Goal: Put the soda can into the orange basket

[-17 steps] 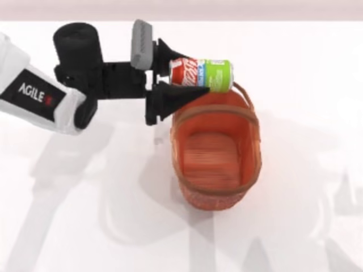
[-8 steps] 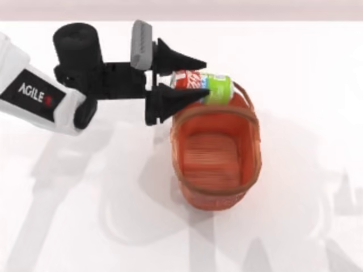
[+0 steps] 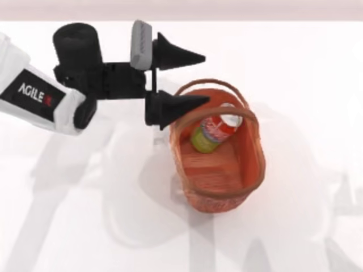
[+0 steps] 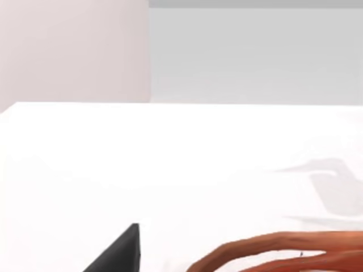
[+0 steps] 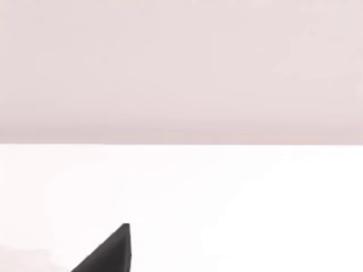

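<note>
The soda can (image 3: 214,131) lies tilted inside the orange basket (image 3: 250,165), at its far end. Its silver top points to the back right and its green end to the front left. The basket's brown handle (image 3: 210,83) arches over that end. My left gripper (image 3: 206,79) hovers open at the basket's far left rim with nothing between its fingers. The nearer fingertip (image 3: 201,101) overlaps the rim. In the left wrist view one black finger (image 4: 120,253) and part of the basket's handle (image 4: 266,247) show. My right arm is out of the top view.
The white table (image 3: 306,68) runs out all round the basket. A pale wall (image 4: 74,51) stands behind the table's far edge. The right wrist view shows only table, wall and a black fingertip.
The left gripper's fingers have spread apart and let go of the can. The can has dropped from between them into the basket. The arm itself has stayed put.
</note>
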Tool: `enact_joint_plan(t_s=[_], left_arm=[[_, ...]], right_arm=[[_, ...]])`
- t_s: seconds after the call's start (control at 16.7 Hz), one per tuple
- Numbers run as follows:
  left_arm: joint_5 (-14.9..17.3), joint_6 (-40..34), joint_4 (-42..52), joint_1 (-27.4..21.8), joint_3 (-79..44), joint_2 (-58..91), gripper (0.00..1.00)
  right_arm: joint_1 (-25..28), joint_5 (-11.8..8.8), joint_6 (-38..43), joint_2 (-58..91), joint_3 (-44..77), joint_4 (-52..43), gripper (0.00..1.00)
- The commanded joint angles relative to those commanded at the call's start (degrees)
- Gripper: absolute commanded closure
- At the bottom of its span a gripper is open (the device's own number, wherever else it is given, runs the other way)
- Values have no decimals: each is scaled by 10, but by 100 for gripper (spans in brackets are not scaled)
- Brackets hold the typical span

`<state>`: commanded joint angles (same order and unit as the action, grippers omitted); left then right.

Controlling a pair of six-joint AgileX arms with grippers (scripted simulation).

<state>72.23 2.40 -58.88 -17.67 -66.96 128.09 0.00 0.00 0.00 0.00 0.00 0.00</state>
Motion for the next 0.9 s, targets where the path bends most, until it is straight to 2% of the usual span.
enact_joint_plan(t_s=[0.24, 0.42, 0.66, 0.9], left_arm=[[0, 0, 0, -2, 0, 0, 0], [-21, -5, 13, 5, 11, -29, 0], [-94, -24, 67, 31, 57, -144, 0], [-205, -50, 157, 66, 145, -334, 0]], right_arm=[[0, 0, 0, 0, 0, 0, 0], [14, -2, -18, 35, 35, -33, 0], [58, -4, -81, 165, 165, -142, 0], [120, -3, -173, 374, 376, -293, 0]])
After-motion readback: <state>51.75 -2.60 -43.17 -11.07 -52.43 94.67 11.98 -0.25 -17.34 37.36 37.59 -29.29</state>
